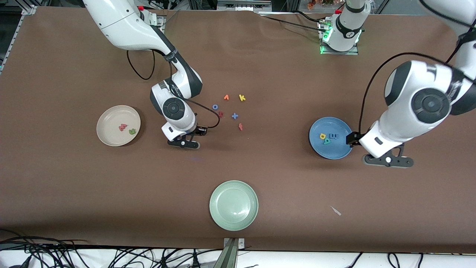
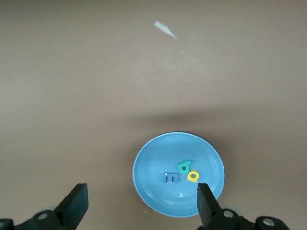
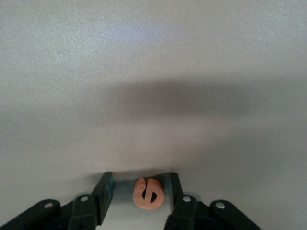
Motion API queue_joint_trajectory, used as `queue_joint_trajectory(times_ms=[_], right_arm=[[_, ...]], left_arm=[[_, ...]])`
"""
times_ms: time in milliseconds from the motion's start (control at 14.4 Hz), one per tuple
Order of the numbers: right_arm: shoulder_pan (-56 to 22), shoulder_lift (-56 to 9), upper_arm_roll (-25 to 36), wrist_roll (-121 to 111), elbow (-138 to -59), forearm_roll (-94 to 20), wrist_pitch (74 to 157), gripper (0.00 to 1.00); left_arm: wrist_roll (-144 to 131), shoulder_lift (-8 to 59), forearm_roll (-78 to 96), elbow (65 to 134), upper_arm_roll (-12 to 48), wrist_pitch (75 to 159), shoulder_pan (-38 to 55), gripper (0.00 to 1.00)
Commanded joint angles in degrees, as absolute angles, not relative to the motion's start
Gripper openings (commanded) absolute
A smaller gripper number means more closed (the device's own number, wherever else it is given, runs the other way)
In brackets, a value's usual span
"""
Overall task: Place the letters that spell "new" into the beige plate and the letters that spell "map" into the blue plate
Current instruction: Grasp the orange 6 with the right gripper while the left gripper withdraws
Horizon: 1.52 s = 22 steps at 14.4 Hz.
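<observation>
Nearest the front camera sits the green plate (image 1: 233, 205), holding nothing, with a small pale scrap (image 1: 335, 210) on the table (image 1: 74, 178) toward the left arm's end.

Farther from the camera, the beige plate (image 1: 118, 125) lies toward the right arm's end and holds the salmon "w" (image 1: 122, 127) and the green "n" (image 1: 132, 131), side by side. The orange "e" (image 3: 147, 193) is between the fingers (image 3: 102, 191) of the right gripper (image 1: 185, 143), which is low over bare table between the beige plate and the loose letters. Its jaws stand about half open around the "e" and do not press it.

The blue plate (image 1: 331, 149) lies toward the left arm's end. In it are the blue "m" (image 1: 333, 136), the yellow "a" (image 1: 322, 136) and the teal "p" (image 1: 327, 141), close together near the plate's middle. The left gripper (image 1: 388, 160) hangs just beside the blue plate, over the table at its edge, with its jaws wide and nothing between them.

Mid-table, farther from the camera than both grippers, the spare letters lie scattered: the orange "v" (image 1: 226, 97), the yellow "k" (image 1: 242, 98), the blue "o" (image 1: 215, 107), the dark red "s" (image 1: 221, 114), a blue cross-shaped piece (image 1: 234, 116) and a red piece (image 1: 240, 127).
</observation>
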<state>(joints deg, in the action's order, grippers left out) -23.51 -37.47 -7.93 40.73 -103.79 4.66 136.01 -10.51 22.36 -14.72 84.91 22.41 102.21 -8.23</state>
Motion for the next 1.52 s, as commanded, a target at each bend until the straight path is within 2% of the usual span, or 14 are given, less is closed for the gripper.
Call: queue_joint_trajectory(times_ms=[0,138,346,623,900,1246,1454], right_arm=[[-23.7,-36.9,-7.6,40.3,-104.9,4.2,136.3,0.47],[-23.7,-36.9,-7.6,40.1,-105.2,4.2,136.4,0.43],[-23.7,-36.9,-7.6,39.6,-105.4,4.2,136.4,0.35],[-23.7,-36.7,-7.6,38.8,-104.9,4.2,136.0,0.24],[-22.8,-35.3,-7.5,34.9,-102.3,4.0,130.4,0.2],[-18.2,-32.3,-6.4,23.1,-102.3,4.0,123.5,0.2],[-18.2,-28.5,-2.6,14.7,-105.4,4.0,121.4,0.2]], left_arm=[[-5.5,18.6,-11.6,78.8,22.6,95.5,-7.6,1.0],[-4.5,13.7,-7.0,78.7,20.5,92.7,-6.1,1.0],[0.3,6.8,-3.8,83.2,7.3,91.1,3.1,1.0],[6.5,3.6,1.0,88.4,-3.1,92.1,7.8,1.0],[7.2,-3.0,0.3,98.2,-3.4,98.7,7.9,1.0],[7.1,-3.1,0.3,97.5,-1.9,98.4,7.2,1.0],[7.2,-3.0,-1.4,96.4,-0.4,96.8,6.2,1.0]])
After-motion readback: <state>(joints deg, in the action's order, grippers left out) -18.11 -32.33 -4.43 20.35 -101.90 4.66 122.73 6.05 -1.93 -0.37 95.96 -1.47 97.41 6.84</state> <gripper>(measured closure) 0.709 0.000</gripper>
